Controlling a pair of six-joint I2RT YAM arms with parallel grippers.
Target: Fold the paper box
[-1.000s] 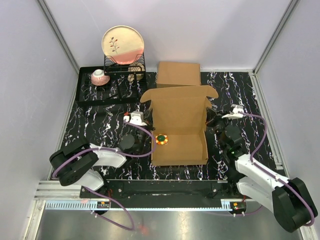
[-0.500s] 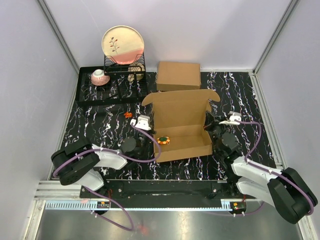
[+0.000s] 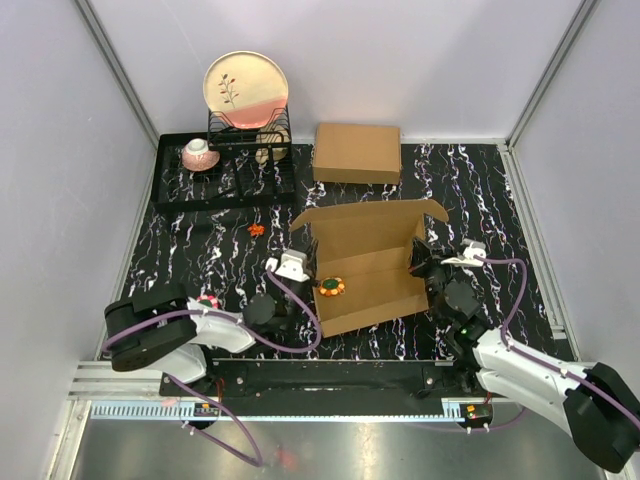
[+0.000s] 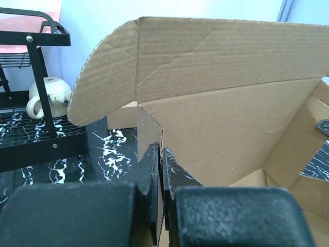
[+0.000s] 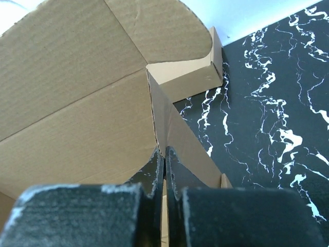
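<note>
The paper box is a brown cardboard mailer in the middle of the table, its lid with rounded tabs standing up at the back. A small orange and green thing lies inside near its left wall. My left gripper is shut on the box's left side wall; in the left wrist view the wall's edge runs between the jaws. My right gripper is shut on the right side wall, seen in the right wrist view. The lid shows in both wrist views.
A second made-up brown box lies at the back. A black dish rack with a plate, a cup and a mug stands back left. A small orange thing and a round thing lie on the left.
Both arms have pulled the box towards the near edge, and its lid has risen from lying back to standing more upright. Both grippers keep their hold on the side walls.
</note>
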